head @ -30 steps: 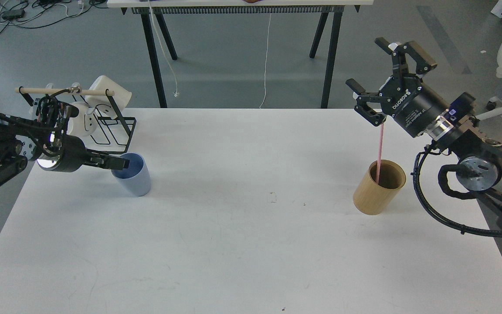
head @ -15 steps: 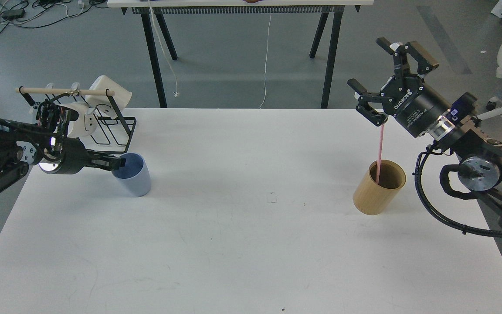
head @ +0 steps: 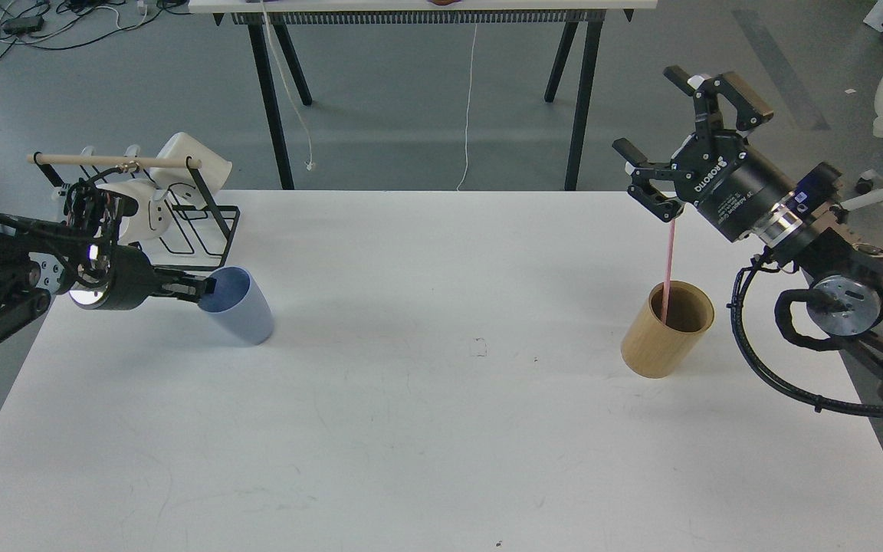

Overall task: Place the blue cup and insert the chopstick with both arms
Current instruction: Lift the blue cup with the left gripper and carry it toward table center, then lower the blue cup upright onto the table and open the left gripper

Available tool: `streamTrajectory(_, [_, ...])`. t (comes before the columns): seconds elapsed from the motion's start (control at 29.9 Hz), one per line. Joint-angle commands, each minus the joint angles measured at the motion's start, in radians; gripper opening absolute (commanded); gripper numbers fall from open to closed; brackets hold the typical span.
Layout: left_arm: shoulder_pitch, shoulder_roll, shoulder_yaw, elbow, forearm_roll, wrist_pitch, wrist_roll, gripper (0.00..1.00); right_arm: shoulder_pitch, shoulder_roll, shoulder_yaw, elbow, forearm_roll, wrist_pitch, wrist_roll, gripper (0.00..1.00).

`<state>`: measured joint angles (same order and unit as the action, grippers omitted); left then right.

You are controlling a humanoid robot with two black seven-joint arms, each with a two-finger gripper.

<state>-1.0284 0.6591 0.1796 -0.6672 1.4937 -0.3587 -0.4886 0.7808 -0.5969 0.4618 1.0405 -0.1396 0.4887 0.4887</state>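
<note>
On the white bench (head: 426, 429), my left end effector (head: 208, 287) pinches the rim of the blue cup (head: 238, 307), which leans at the left; a pull could tip it over. My right end effector (head: 675, 138), spread wide, sits above the pink chopstick (head: 668, 264) standing in the wooden holder (head: 667, 330); closing off-centre could knock it.

The word ROBOTIQ is written in white on the black body of the right gripper (head: 688, 121), above the wooden holder (head: 667, 330); smaller print beside it is not readable
</note>
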Motion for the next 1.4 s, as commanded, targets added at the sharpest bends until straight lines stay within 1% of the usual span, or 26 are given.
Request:
streamTrajectory(0.0, [-0.001,0.01,-0.06,-0.063,-0.004,0.009,0.0,0.0,0.002,0.0,0.001,-0.001,0.0,0.0,0.0,0.97])
streamTrajectory(0.1, [-0.009,0.085,-0.156,-0.202,-0.007,-0.003,0.0,0.0,0.003,-0.012,0.011,-0.004,0.0,0.0,0.0,0.97])
streamTrajectory(0.13, [-0.015,0.112,-0.195,-0.265,-0.01,-0.008,0.0,0.0,0.003,-0.02,0.02,-0.007,0.001,0.0,0.0,0.97])
streamTrajectory(0.23, [-0.038,0.132,-0.284,-0.377,-0.026,-0.032,0.0,0.0,0.003,-0.038,0.058,-0.022,0.003,0.0,0.0,0.97])
streamTrajectory(0.33, [-0.113,0.1,-0.292,-0.419,-0.03,-0.069,0.0,0.0,0.003,-0.076,0.086,-0.024,0.014,0.0,0.0,0.97])
streamTrajectory(0.43, [-0.191,0.002,-0.26,-0.401,-0.032,-0.101,0.0,0.0,0.003,-0.101,0.09,-0.024,0.017,0.0,0.0,0.97])
streamTrajectory(0.53, [-0.28,-0.113,-0.143,-0.329,-0.032,-0.109,0.0,0.0,0.002,-0.115,0.09,-0.024,0.018,0.0,0.0,0.97])
streamTrajectory(0.6, [-0.324,-0.235,-0.039,-0.238,-0.032,-0.105,0.0,0.0,0.0,-0.119,0.092,-0.022,0.018,0.0,0.0,0.97])
streamTrajectory(0.7, [-0.335,-0.37,0.055,-0.097,-0.024,-0.097,0.0,0.0,0.002,-0.119,0.092,-0.024,0.02,0.0,0.0,0.97])
streamTrajectory(0.94, [-0.332,-0.642,0.204,0.145,-0.02,-0.074,0.0,0.0,0.0,-0.116,0.09,-0.027,0.02,0.0,0.0,0.97])
streamTrajectory(1.04, [-0.323,-0.659,0.248,0.221,-0.02,-0.049,0.0,0.0,0.0,-0.116,0.09,-0.039,0.02,0.0,0.0,0.97])
streamTrajectory(1.14, [-0.303,-0.659,0.267,0.282,-0.02,-0.045,0.0,0.0,0.0,-0.119,0.092,-0.045,0.02,0.0,0.0,0.97])
streamTrajectory(1.2, [-0.295,-0.659,0.271,0.302,-0.018,-0.045,0.0,0.0,0.0,-0.119,0.09,-0.045,0.02,0.0,0.0,0.97])
streamTrajectory(1.37, [-0.269,-0.659,0.27,0.298,-0.018,-0.045,0.0,0.0,0.0,-0.118,0.09,-0.045,0.02,0.0,0.0,0.97])
